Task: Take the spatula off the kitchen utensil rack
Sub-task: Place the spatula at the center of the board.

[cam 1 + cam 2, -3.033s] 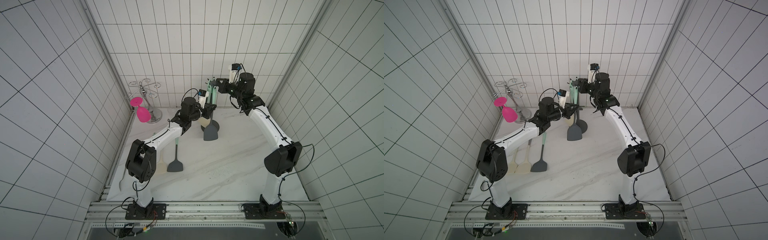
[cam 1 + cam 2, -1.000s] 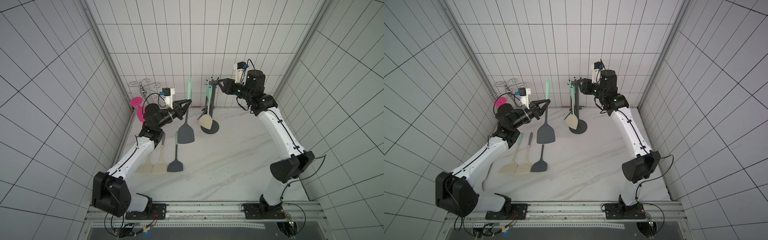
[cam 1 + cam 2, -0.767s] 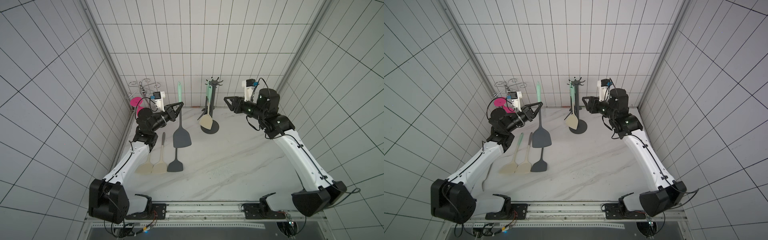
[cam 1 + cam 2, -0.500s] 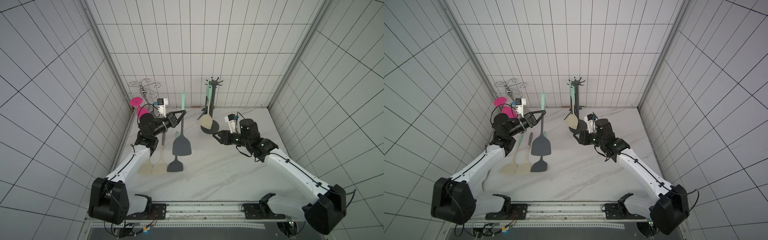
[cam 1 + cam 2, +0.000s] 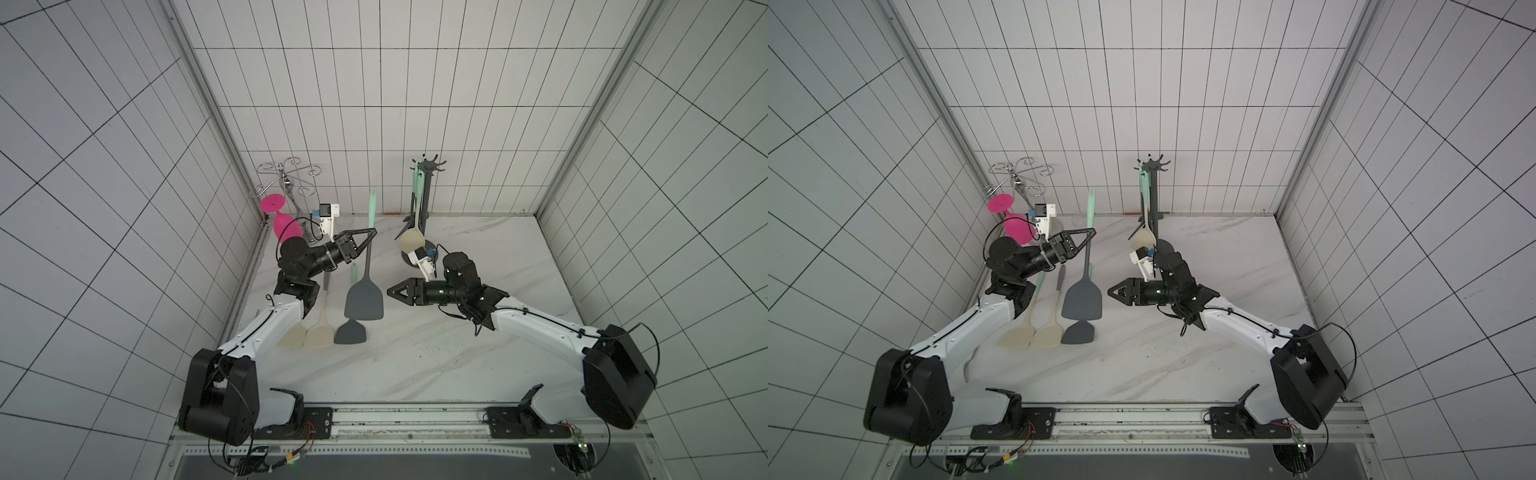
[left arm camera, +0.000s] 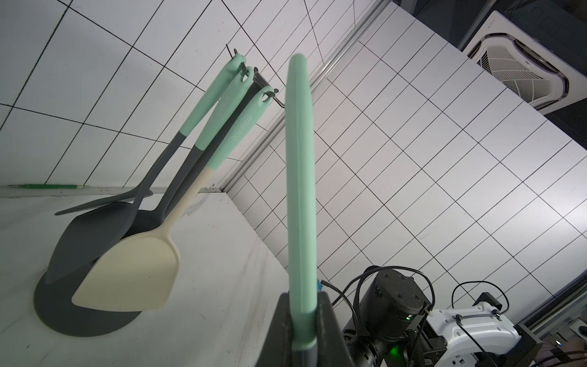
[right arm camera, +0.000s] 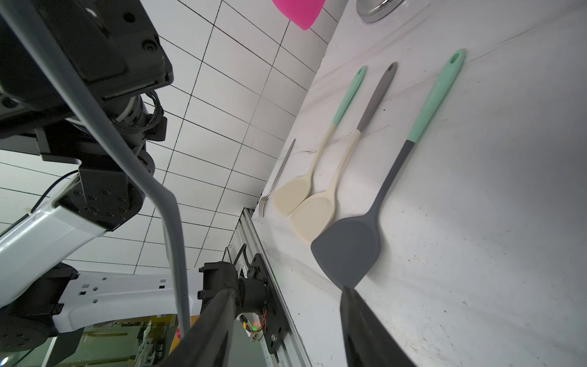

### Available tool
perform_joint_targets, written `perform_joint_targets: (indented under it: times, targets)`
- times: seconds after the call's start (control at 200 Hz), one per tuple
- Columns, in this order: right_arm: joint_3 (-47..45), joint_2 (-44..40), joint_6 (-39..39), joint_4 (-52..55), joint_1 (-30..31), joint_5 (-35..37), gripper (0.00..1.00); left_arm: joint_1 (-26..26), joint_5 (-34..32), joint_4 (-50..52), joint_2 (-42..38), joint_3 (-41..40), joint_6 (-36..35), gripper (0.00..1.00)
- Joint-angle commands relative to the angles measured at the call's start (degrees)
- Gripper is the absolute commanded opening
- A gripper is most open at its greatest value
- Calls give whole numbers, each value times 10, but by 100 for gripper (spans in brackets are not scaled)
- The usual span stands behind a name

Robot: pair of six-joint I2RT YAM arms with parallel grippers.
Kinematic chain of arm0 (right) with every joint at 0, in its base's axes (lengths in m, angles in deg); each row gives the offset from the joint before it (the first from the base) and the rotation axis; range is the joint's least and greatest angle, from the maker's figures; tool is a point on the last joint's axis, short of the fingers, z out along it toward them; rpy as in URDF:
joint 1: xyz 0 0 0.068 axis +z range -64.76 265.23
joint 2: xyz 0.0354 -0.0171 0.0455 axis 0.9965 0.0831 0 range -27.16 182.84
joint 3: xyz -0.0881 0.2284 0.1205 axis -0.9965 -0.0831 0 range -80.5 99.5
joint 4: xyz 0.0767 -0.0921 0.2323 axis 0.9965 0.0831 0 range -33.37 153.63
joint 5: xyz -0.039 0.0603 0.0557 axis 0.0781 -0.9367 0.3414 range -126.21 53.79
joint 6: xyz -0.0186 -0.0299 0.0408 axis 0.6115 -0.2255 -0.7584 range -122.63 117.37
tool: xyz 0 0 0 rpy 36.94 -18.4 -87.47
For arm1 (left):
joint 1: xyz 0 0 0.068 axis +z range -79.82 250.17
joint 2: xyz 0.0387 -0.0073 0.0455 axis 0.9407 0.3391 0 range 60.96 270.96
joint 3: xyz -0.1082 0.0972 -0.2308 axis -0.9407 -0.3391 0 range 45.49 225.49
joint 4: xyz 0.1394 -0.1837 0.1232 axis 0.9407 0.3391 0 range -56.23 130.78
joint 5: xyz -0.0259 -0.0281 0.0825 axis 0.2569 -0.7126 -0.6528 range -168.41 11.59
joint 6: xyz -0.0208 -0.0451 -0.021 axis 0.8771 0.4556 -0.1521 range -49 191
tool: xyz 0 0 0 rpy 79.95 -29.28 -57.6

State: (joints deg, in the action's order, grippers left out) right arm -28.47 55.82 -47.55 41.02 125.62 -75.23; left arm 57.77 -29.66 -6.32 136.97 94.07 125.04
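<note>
While the left hand [image 5: 370, 233] is clamped on the spatula [image 5: 364, 305], pinching it where mint meets grey, the tool hangs upright in the air, well apart from the rack [image 5: 1155, 199] and over the counter [image 5: 457, 365].

The hold is a narrow pinch on a slim, smooth handle, with the broad blade far below it. I judge the tool could pivot or slide between the pads if the arm tilts or swings quickly. Its blade hangs above a row [image 5: 320, 334] of three spatulas lying on the counter. Lowered straight down, it would likely land on the grey one and scatter them. The right hand [image 5: 392, 292], fingers apart and empty, sits near the blade's edge and could bump it.

The spatula is long and thin: a mint-green grip, then a dark grey shaft widening into a flat, squarish, matte grey blade, probably silicone and a little flexible.
</note>
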Motion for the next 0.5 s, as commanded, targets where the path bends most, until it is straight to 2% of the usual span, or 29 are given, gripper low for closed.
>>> perform_joint_targets:
  times: [0.0,0.33,0.5]
  targets:
    - [35,17,-32,-68,12,-29,57,-3,1,-24,5,-7,3,0]
    - [31,19,-29,-107,33,-32,57,-3,-14,-9,8,-16,-8,0]
    - [8,-8,-16,-111,35,2,57,-3,-17,-10,15,-20,-8,0]
